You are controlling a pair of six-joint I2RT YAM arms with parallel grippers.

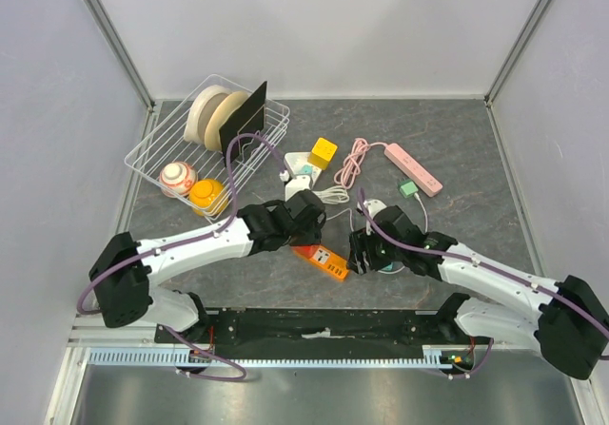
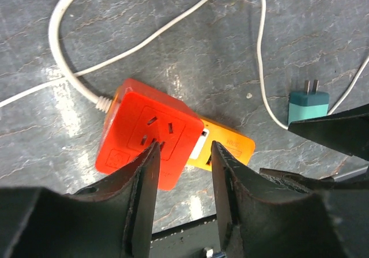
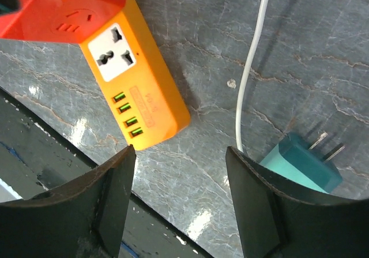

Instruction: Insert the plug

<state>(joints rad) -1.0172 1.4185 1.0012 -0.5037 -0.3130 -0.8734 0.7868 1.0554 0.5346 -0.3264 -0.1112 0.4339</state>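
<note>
An orange power strip (image 3: 141,90) lies on the grey table, showing a white socket and several USB ports. A red socket block (image 2: 147,131) with a white cable (image 2: 69,73) sits on top of the strip's (image 2: 230,148) far end. I cannot tell if it is plugged in. My left gripper (image 2: 184,151) hovers just above the block's edge, open, with nothing between its fingers. A teal two-prong plug (image 3: 302,163) on a white cord (image 3: 253,62) lies flat beside my right gripper (image 3: 180,151). That gripper is open over bare table. From above, the left gripper (image 1: 304,218) covers the block.
A wire basket (image 1: 152,144) with plates and balls stands at the back left. A pink power strip (image 1: 414,169), a small green plug (image 1: 408,188), a yellow cube (image 1: 324,151) and a white adapter (image 1: 300,165) lie behind the arms. The black base rail (image 1: 324,325) runs along the near edge.
</note>
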